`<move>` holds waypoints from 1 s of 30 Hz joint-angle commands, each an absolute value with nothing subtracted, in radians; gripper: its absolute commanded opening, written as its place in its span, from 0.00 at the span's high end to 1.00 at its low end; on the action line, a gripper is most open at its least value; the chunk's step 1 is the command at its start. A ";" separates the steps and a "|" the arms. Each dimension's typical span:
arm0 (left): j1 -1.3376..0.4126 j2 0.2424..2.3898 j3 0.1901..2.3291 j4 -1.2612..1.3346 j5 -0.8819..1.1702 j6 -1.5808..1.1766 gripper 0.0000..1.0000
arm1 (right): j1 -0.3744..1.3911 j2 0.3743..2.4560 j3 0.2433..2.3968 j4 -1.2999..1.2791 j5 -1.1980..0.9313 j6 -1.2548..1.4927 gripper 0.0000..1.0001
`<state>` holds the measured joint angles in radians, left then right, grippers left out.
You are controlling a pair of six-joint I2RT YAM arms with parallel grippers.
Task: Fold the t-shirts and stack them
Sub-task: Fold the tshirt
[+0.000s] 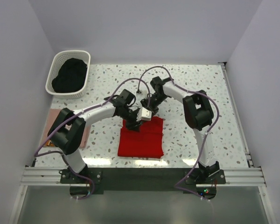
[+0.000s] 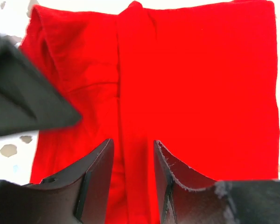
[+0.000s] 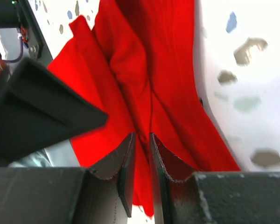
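Fingers of the right gripper (image 3: pixel 142 136) were nipped on a raised tuck of the red t-shirt (image 1: pixel 142 140), probably to draw its far hem over. The left gripper (image 2: pixel 133 143) stood parted astride a crease. The shirt lay midway along the table's (image 1: pixel 200 84) near edge.

The speckled terrazzo table (image 1: pixel 196 88) carries a folded red t-shirt (image 1: pixel 141 140) near the middle of its front edge. Well to the left of the red t-shirt a pink t-shirt (image 1: pixel 51 120) lies flat, partly hidden. Far back and left of the red t-shirt stands a white laundry basket (image 1: pixel 73 52) holding dark clothing (image 1: pixel 69 77).
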<state>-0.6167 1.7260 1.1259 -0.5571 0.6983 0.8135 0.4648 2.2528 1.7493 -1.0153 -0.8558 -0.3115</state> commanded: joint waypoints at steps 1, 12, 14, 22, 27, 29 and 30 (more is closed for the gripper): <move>-0.637 1.749 1.135 -0.485 0.700 0.778 0.56 | 0.480 2.284 1.805 -0.974 -0.874 -0.271 0.79; -0.657 1.822 1.112 -0.468 0.686 0.735 0.58 | 0.480 2.396 1.804 -0.934 -0.844 -0.279 0.80; -0.657 1.838 1.112 -0.457 0.684 0.720 0.57 | 0.480 2.399 1.793 -0.927 -0.839 -0.282 0.80; -0.664 1.801 1.115 -0.468 0.710 0.715 0.83 | 0.480 2.411 1.767 -0.928 -0.830 -0.305 0.82; -0.695 1.665 1.075 -0.454 0.694 0.703 1.00 | 0.483 2.404 1.730 -0.925 -0.827 -0.327 0.83; -0.709 1.632 1.054 -0.445 0.674 0.704 1.00 | 0.485 2.399 1.712 -0.923 -0.825 -0.334 0.84; -0.710 1.603 1.048 -0.439 0.649 0.707 1.00 | 0.489 2.395 1.704 -0.923 -0.827 -0.342 0.84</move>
